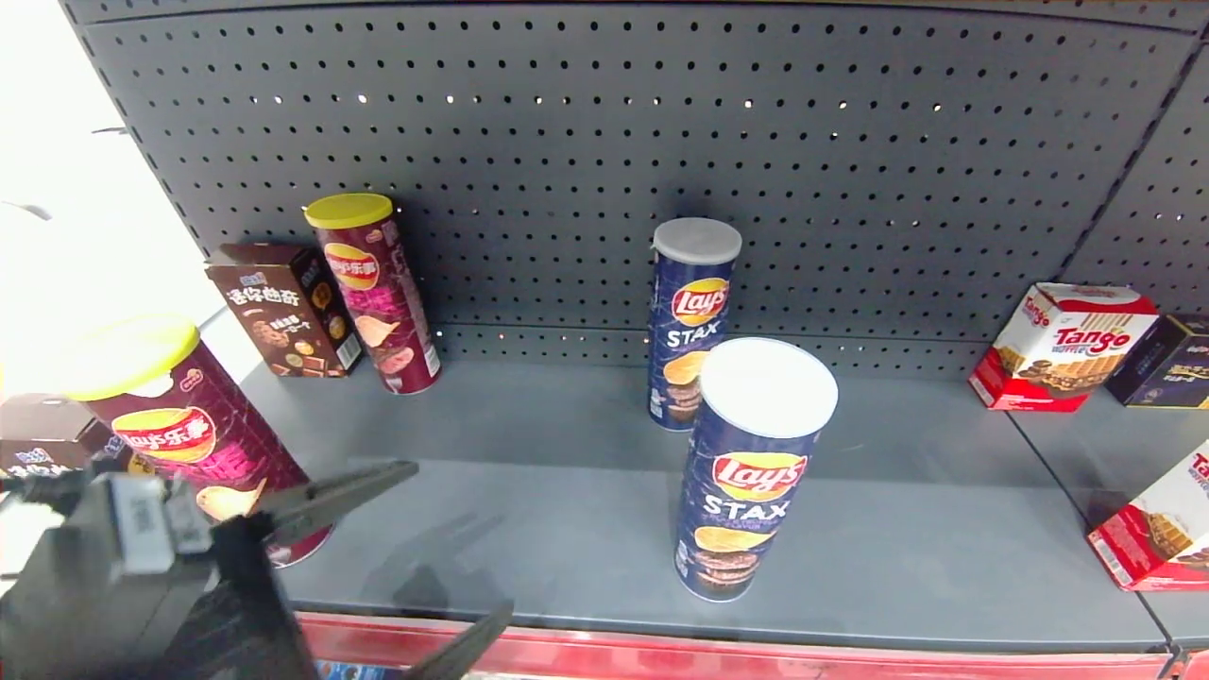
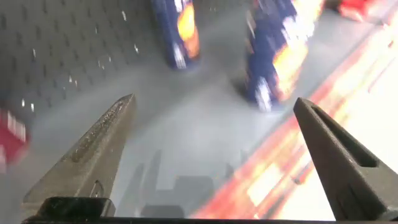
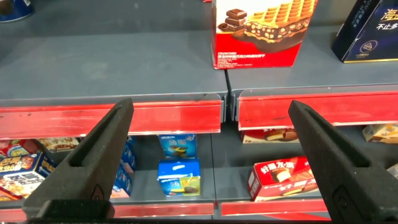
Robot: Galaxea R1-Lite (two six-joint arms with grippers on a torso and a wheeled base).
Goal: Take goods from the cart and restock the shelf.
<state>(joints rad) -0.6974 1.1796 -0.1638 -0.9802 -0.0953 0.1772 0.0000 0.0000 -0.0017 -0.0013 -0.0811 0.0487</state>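
left gripper (image 1: 463, 535) hangs over the front left corner of the shelf (image 1: 567, 529), its two fingers spread wide with nothing between them. one finger crosses in front of the foot of a maroon crisp can (image 1: 189, 444) with a yellow lid. from where i stand i can't say whether it touches the can or only passes just beside it. right gripper (image 3: 210, 104) is also spread and empty, held out in front of the red price rail (image 3: 168, 118), with the lower shelves of boxed biscuits (image 3: 178, 176) beyond it.

the stocked goods stand on the grey shelf. a second maroon can (image 1: 373, 293) and a brown biscuit box (image 1: 283, 321) sit at the back left, against the pegboard. two blue crisp cans are in the middle, one near the front (image 1: 751, 472) and one behind it (image 1: 692, 321). a red wafer box (image 1: 1063, 345) is off to the right.

with both grippers carrying nothing, this looks like the point between items, not a placement in progress. the next move, i'd judge, calls for drawing the left arm clear without nudging the maroon can, which stands close to the front edge. then it can go to the cart for another item, and the bare stretch between the maroon and blue cans looks like the likeliest spot for it.
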